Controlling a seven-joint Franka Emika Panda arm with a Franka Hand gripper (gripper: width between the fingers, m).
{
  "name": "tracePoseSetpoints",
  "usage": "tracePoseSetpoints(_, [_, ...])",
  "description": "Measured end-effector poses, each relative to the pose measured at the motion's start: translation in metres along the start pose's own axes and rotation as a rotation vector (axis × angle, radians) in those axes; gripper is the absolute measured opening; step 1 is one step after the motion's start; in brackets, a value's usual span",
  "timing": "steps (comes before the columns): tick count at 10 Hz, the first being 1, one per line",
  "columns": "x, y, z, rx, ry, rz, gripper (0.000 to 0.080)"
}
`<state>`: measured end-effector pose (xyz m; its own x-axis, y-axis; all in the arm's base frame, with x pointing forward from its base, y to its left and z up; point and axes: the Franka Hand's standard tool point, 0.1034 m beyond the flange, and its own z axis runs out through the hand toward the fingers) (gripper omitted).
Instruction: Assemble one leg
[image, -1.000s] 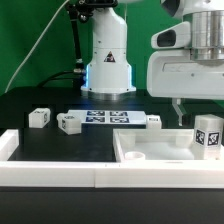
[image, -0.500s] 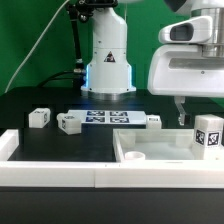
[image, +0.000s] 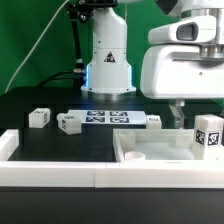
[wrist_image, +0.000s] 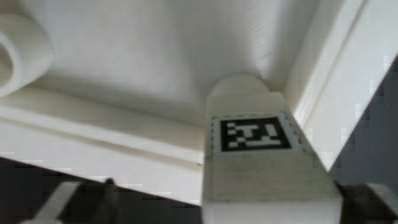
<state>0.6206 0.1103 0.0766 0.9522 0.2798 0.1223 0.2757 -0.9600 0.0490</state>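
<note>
A white leg (image: 208, 133) with a black-and-white tag stands upright at the right end of the large white tray-shaped part (image: 150, 146). My gripper (image: 198, 114) hangs over it with jaws apart. One finger (image: 177, 112) shows clear of the leg on the exterior view's left; the other is hidden. In the wrist view the leg (wrist_image: 263, 150) stands between the fingertips of my gripper (wrist_image: 222, 200), close to one finger (wrist_image: 365, 196), with a gap to the other finger (wrist_image: 84, 200). Three more legs lie on the table (image: 39, 117), (image: 68, 122), (image: 153, 120).
The marker board (image: 105, 117) lies flat between the loose legs. The robot's white base (image: 107, 55) stands behind it. A low white wall (image: 50, 172) runs along the front of the table and turns back at its left end.
My gripper body has shifted a little to the exterior view's left. The leg in the tray-shaped part has stayed where it was.
</note>
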Motion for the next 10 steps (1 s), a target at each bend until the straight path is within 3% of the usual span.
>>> tracePoseSetpoints(1, [-0.0001,0.0002,0.0002,0.0,0.0,0.0,0.0411])
tracePoseSetpoints(2, [-0.0002,0.0002,0.0002,0.0,0.0,0.0,0.0411])
tracePoseSetpoints(3, [-0.0003,0.0003,0.0004,0.0,-0.001,0.007,0.0293])
tracePoseSetpoints(5, [-0.0002,0.0003,0.0005,0.001,0.0,0.043,0.0293])
tracePoseSetpoints(7, [0.0009,-0.004,0.0014,0.009,0.026,0.291,0.0293])
tracePoseSetpoints(10, [0.0019,-0.0007,0.0023,0.047,0.056,0.614,0.0294])
